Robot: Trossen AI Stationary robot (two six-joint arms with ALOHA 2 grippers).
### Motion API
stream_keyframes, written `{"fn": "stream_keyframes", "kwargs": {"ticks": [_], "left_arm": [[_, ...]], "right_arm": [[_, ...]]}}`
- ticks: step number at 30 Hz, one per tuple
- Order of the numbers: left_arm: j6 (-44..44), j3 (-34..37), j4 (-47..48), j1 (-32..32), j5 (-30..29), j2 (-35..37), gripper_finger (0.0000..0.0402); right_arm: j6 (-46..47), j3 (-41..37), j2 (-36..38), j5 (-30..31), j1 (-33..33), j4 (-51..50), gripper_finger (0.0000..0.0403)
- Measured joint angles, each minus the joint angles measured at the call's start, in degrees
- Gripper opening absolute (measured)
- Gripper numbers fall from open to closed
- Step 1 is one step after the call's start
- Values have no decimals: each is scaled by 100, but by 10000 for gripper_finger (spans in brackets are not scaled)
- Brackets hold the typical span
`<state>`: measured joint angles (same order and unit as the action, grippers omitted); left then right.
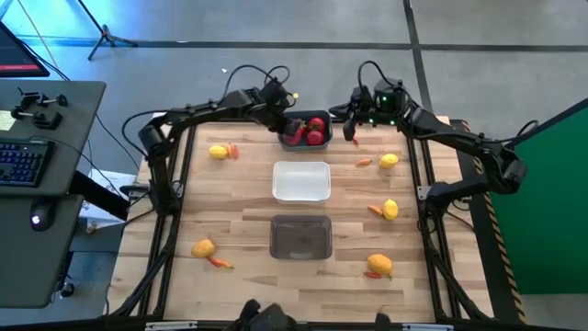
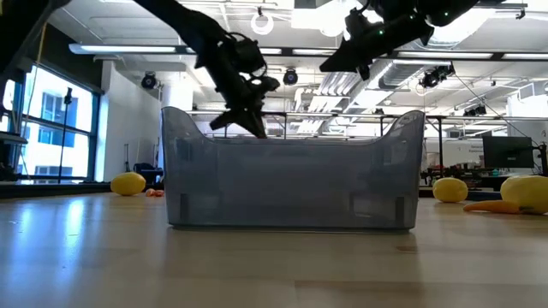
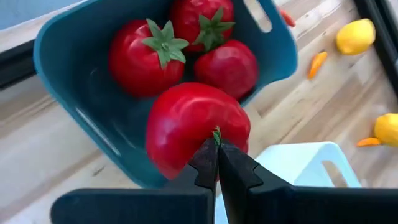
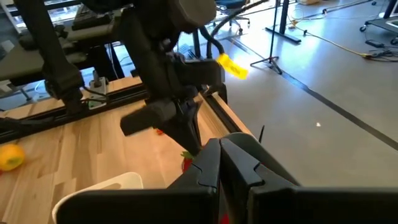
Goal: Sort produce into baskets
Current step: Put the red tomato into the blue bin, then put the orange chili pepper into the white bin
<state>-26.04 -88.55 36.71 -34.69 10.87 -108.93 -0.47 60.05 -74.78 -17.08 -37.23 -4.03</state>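
Observation:
The dark blue basket [image 1: 306,131] stands at the far middle of the table with three red fruits [image 3: 163,53] lying in it. My left gripper [image 3: 216,163] hovers over that basket, shut on a fourth red fruit [image 3: 186,127]. To the basket's right my right gripper [image 1: 352,129] hangs above the table, shut, with nothing between its fingers [image 4: 245,163]. The white basket [image 1: 301,181] sits at the table's middle. The translucent grey basket [image 1: 300,237] sits nearer the front edge. Yellow fruits [image 1: 389,160] and small orange carrots [image 1: 364,163] lie scattered on the wood. My left gripper pinches the red fruit's green leafy top [image 3: 216,134] between its two fingertips. The fingers slant down from the table's left. The fruit hangs below them over the blue basket's wall [image 3: 93,134] nearest the white basket; I cannot tell whether it touches the fruits inside.
Yellow fruits lie at the left [image 1: 218,152], front left [image 1: 203,247], right [image 1: 390,210] and front right [image 1: 379,265], each with a carrot beside it. In the low view the grey basket [image 2: 291,171] fills the middle and hides the baskets behind it.

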Motion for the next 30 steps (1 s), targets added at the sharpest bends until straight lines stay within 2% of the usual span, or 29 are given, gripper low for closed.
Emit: {"fn": "stream_keyframes", "kwargs": {"ticks": [6,13,24,27,30], "left_arm": [[120,-121,-1,-62,1,-359,0],[200,-125,-59,-55,-123,-456,7],[697,-125,-142,-43,63,-458,113],[779,-125,-143,-41,44,-469,110],[932,-124,-154,-41,39,-502,80]], "right_arm": [[-26,0,0,0,-68,0,0],[-95,0,0,0,-68,0,0],[-107,0,0,0,-68,0,0],[-123,0,0,0,-68,0,0],[-153,0,0,0,-68,0,0]]}}
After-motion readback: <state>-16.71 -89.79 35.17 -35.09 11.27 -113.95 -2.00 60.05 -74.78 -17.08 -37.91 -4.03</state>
